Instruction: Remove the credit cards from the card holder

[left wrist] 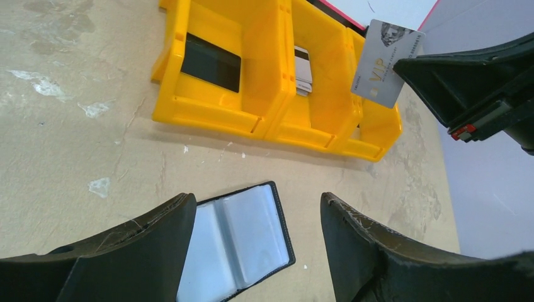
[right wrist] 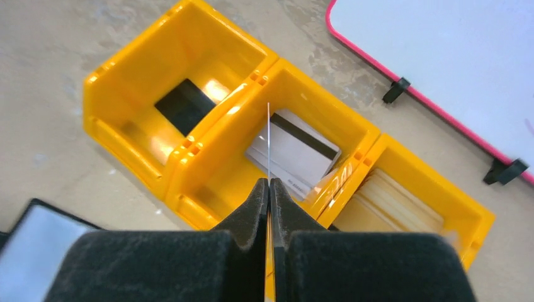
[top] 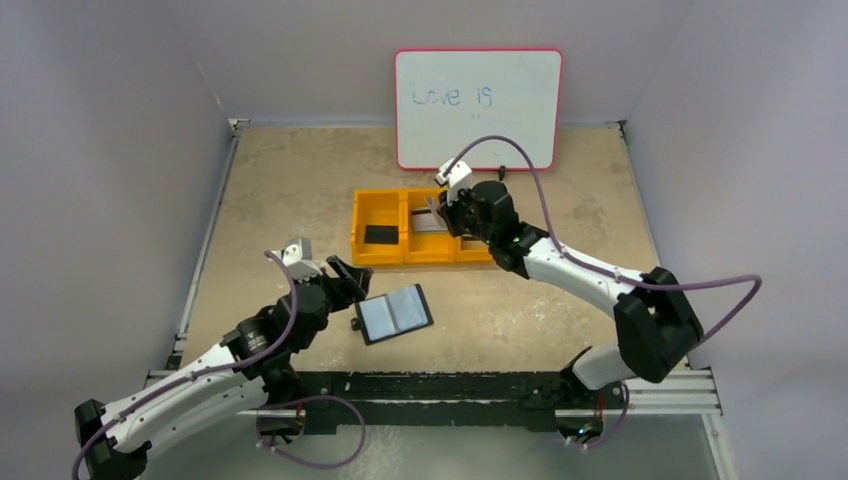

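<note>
The black card holder (top: 395,313) lies open on the table, its pale clear pockets up; it also shows in the left wrist view (left wrist: 242,242). My left gripper (top: 345,290) is open and empty just left of it, its fingers (left wrist: 151,251) above the holder's left half. My right gripper (top: 448,205) is shut on a pale grey credit card (left wrist: 387,63), held on edge above the yellow tray's middle compartment (right wrist: 239,126); in the right wrist view the card shows as a thin line (right wrist: 268,145). More cards (right wrist: 293,151) with a dark stripe lie in that compartment.
The yellow three-compartment tray (top: 360,225) stands mid-table. A small flat black rectangle (top: 381,234) lies in its left compartment, pale cards (right wrist: 393,201) in its right one. A pink-framed whiteboard (top: 478,105) stands in front of the back wall. Grey walls enclose the table.
</note>
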You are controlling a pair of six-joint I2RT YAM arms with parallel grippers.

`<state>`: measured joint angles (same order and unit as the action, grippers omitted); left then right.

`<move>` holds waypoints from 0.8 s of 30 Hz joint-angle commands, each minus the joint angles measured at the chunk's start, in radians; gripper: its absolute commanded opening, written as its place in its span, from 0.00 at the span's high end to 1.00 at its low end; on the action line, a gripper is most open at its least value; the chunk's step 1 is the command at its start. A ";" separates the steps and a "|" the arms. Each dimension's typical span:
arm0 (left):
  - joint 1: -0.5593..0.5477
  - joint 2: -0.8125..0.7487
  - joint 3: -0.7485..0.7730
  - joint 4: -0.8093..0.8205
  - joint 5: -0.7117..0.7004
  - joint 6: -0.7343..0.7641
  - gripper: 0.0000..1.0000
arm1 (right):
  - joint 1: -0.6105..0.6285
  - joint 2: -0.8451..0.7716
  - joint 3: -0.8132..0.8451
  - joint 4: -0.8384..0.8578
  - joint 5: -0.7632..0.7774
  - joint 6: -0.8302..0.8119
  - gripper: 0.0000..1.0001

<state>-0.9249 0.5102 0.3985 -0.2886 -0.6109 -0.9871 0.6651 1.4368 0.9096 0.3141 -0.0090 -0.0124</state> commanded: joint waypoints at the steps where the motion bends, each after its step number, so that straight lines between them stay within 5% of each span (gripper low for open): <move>1: 0.000 -0.034 0.046 -0.039 -0.034 -0.018 0.28 | 0.030 0.066 0.112 -0.015 0.060 -0.237 1.00; 24: 0.001 -0.185 0.127 -0.245 -0.132 0.019 0.27 | 0.088 0.481 0.380 -0.098 0.324 -0.613 1.00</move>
<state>-0.9253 0.3576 0.4808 -0.5049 -0.6979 -0.9977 0.7467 1.8870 1.2209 0.1970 0.2195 -0.5697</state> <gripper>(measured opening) 0.731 0.005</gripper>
